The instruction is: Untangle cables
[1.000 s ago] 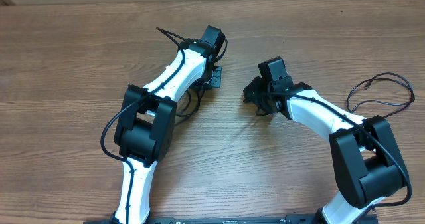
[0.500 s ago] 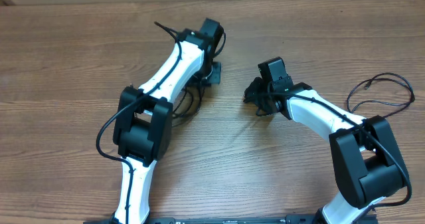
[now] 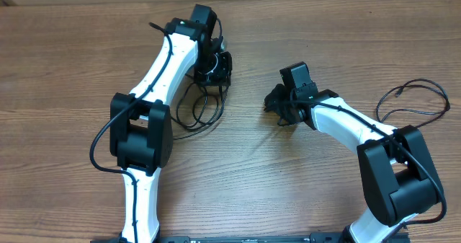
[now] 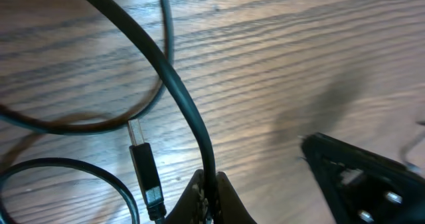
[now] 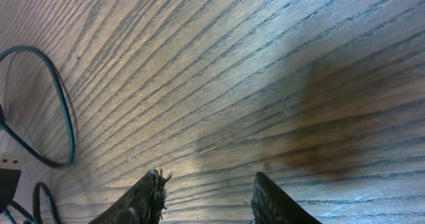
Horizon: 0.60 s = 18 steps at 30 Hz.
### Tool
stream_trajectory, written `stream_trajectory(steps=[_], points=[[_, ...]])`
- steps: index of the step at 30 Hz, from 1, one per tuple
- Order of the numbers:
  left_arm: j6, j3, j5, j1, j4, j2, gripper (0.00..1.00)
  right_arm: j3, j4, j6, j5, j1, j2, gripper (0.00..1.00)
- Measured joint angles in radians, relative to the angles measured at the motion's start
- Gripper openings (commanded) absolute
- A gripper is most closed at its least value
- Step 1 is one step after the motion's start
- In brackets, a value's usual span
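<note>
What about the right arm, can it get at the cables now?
Probably yes: only bare table between the right gripper, jaws open, and the cables, though the left gripper holds one.

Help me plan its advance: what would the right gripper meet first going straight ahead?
Likely the bare wooden table; the right gripper points down at it, with the cable loop off to one side.

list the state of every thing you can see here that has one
left gripper, shut on the black cable
black cable, pinched, crossing over a thinner loop
cable loops, slack and overlapping, not yet separated
usb plug, unplugged, free end
lone cable, loose curve at the far right, ungripped
right gripper, open, holding nothing
</note>
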<state>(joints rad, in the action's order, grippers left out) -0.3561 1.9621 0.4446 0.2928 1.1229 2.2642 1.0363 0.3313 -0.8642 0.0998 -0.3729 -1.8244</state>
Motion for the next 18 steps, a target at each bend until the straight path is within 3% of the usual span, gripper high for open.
stream_trajectory(steps=[7,18], points=[[-0.004,0.0,0.116,-0.012,0.0,0.0,0.04,0.0,0.0,0.0,0.0,0.0,0.0,0.43],[-0.061,0.0,0.147,-0.011,-0.005,0.0,0.04,0.0,0.001,0.001,0.005,0.0,0.0,0.45]])
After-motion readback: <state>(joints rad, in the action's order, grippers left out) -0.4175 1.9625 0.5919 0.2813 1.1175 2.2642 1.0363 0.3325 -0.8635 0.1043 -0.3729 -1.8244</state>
